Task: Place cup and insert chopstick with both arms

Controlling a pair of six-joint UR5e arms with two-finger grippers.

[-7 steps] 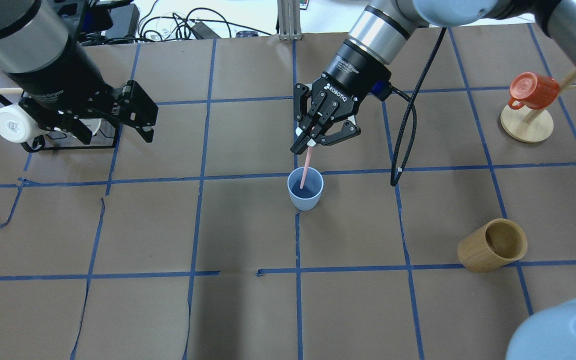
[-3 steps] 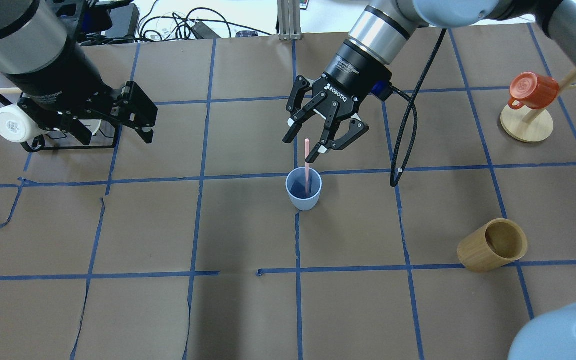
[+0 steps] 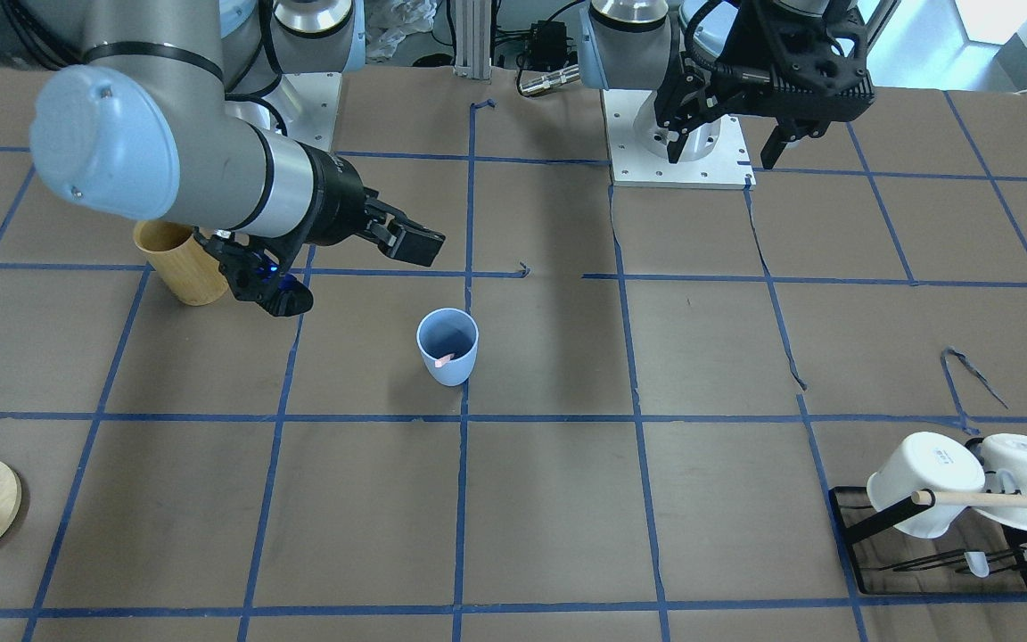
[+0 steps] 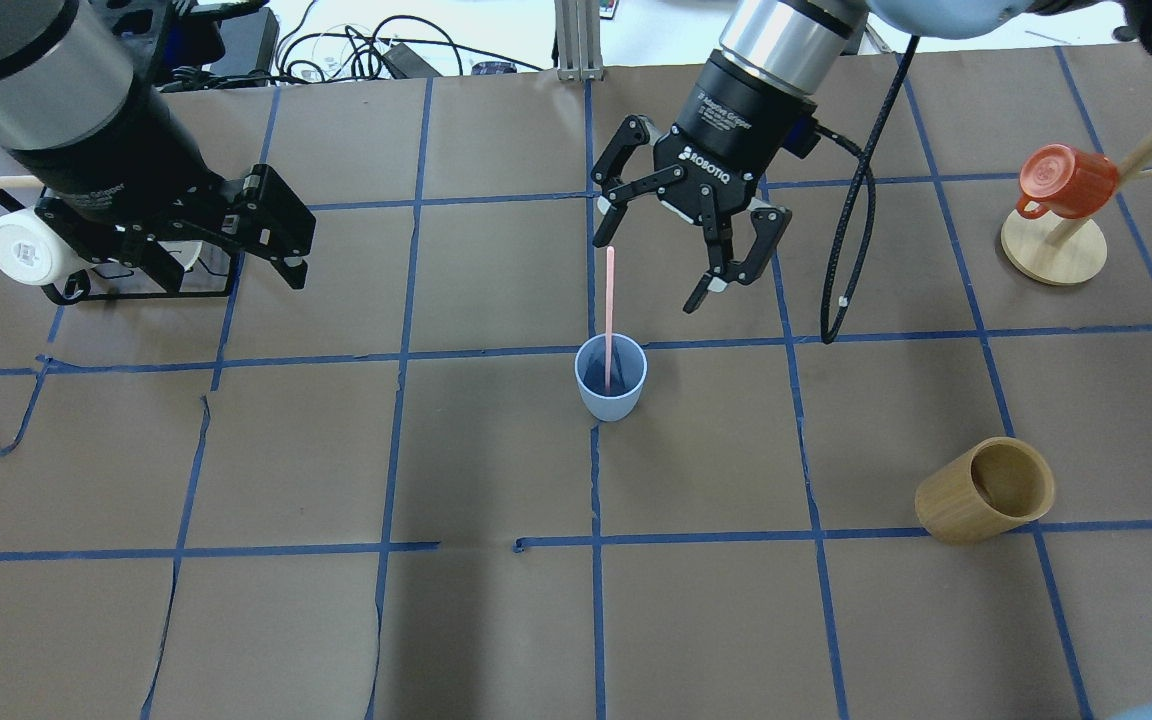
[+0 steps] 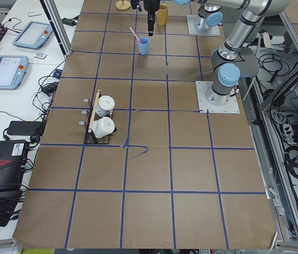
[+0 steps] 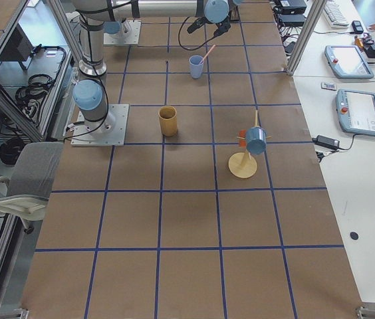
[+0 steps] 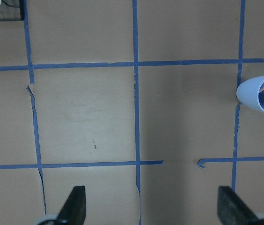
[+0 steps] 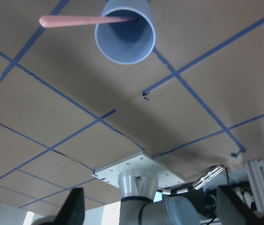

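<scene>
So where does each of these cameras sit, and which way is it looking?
Front-facing: across the table, facing the robot; both arms show.
Overhead: behind the robot, looking down; left gripper, right gripper.
Exterior left: table's left end, looking along it; both arms.
Exterior right: opposite end; both arms.
Left wrist: straight down; own fingertips.
Right wrist: toward a base plate; own fingertips.
All six share the blue cup and chopstick.
</scene>
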